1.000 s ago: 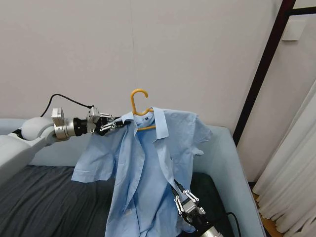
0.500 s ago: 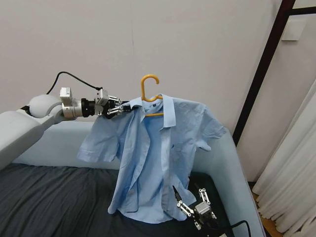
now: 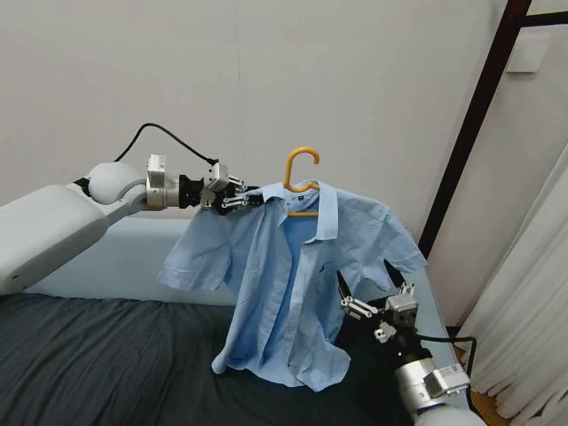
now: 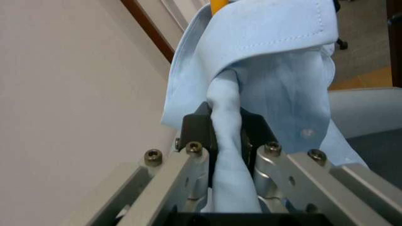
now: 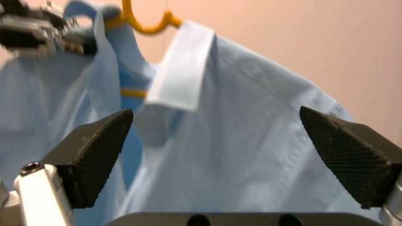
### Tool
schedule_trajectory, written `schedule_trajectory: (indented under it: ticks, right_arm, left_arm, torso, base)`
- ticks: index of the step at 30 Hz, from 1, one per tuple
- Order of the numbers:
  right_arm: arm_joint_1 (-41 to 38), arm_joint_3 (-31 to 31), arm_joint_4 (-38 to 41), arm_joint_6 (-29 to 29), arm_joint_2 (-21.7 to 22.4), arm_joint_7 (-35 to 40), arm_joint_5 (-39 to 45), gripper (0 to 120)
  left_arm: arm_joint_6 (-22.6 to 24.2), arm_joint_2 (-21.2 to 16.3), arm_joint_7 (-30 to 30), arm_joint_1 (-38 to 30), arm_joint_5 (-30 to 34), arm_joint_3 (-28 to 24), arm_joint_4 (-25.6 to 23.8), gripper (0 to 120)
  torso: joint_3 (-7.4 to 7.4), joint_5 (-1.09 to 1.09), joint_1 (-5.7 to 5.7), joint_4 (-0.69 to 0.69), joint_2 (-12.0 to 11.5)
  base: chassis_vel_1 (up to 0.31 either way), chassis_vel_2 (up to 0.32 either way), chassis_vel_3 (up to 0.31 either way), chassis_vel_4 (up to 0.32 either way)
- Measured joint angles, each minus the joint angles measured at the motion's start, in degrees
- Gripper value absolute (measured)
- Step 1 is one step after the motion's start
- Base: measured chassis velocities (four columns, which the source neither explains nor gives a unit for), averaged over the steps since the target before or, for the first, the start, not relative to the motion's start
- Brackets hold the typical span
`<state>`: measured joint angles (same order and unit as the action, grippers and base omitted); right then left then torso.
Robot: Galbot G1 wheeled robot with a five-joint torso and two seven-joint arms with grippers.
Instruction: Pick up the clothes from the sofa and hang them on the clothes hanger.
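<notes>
Wall (image 3: 266,71) behind; left gripper (image 3: 241,200) jaws pinch shirt (image 3: 284,293), hanger (image 3: 302,167) half-hidden; right gripper (image 3: 375,295) jaws spread.

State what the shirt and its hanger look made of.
Shirt: thin woven fabric, likely cotton, matte; it drapes, creases, shows a stitched collar, bunches in the left gripper. Hanger: probably plastic, smooth uniform orange hook; coated metal possible.

The shirt (image 3: 284,284) hides most of the yellow hanger (image 3: 290,169) below its hook.
</notes>
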<state>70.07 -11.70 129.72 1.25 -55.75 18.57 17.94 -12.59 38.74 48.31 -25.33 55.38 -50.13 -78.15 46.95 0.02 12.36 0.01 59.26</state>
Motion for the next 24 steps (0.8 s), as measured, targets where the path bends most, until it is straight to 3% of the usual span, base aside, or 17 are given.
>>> schedule_trajectory:
  ticks: [2, 7, 20, 24]
  right_arm:
    - [-3.2, 0.3, 2.3, -4.6, 1.8, 2.9, 5.2, 100]
    - [-6.6, 0.4, 3.2, -9.4, 3.8, 5.2, 9.4, 100]
    - [-9.1, 0.7, 1.7, -14.1, 5.8, 7.5, 11.2, 100]
    - [-9.9, 1.1, 1.4, -14.9, 5.8, 7.9, 11.6, 94]
  left_arm:
    - [0.5, 1.9, -1.4, 0.1, -0.6, -0.4, 0.0, 7]
    - [1.1, 4.5, -2.7, 1.3, -1.2, -0.4, -0.4, 7]
    - [1.7, 6.6, -3.6, 1.6, -1.3, -0.6, -0.7, 7]
    - [1.7, 6.5, -4.1, 1.6, -1.0, -0.8, -1.4, 7]
  torso:
    - [0.0, 0.0, 0.0, -0.01, 0.0]
    - [0.0, 0.0, 0.0, -0.01, 0.0]
    - [0.0, -0.01, 0.0, -0.01, 0.0]
    - [-0.01, -0.01, 0.0, -0.01, 0.0]
  base:
    - [0.0, 0.0, 0.0, 0.0]
    - [0.0, 0.0, 0.0, 0.0]
    - [0.0, 0.0, 0.0, 0.0]
    - [0.0, 0.0, 0.0, 0.0]
